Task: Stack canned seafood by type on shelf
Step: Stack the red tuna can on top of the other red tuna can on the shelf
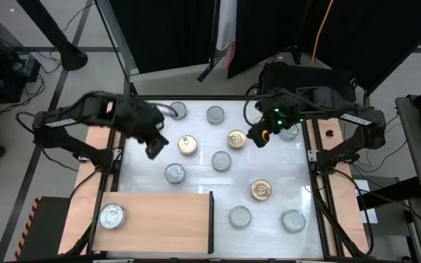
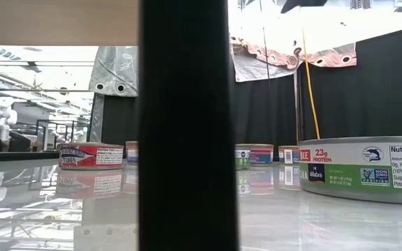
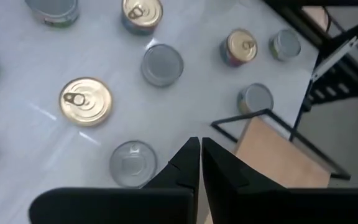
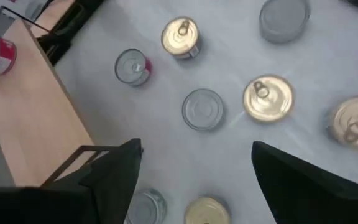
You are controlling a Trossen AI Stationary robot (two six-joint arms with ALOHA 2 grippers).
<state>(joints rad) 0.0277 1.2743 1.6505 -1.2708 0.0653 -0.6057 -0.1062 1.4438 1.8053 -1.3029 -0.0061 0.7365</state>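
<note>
Several flat round tins lie scattered on the white table. Gold-lidded ones include a tin (image 1: 188,145), a second (image 1: 237,139) and a third (image 1: 262,191). Silver-lidded ones include a tin (image 1: 221,161) and another (image 1: 175,173). One silver-lidded, red-labelled tin (image 1: 112,216) stands on the light-brown shelf (image 1: 163,219) near its left end. My left gripper (image 1: 154,148) hovers shut just left of a gold tin (image 3: 86,101), touching nothing. My right gripper (image 1: 258,136) hovers open above the table beside another gold tin (image 4: 268,98); a silver tin (image 4: 202,109) shows between its fingers.
The shelf's thin dark upright edge (image 1: 211,219) stands at its right end and fills the middle of the low view as a dark post (image 2: 183,125). More silver tins sit by the far edge (image 1: 215,115) and near the right corner (image 1: 293,220). Metal frame rails border the table.
</note>
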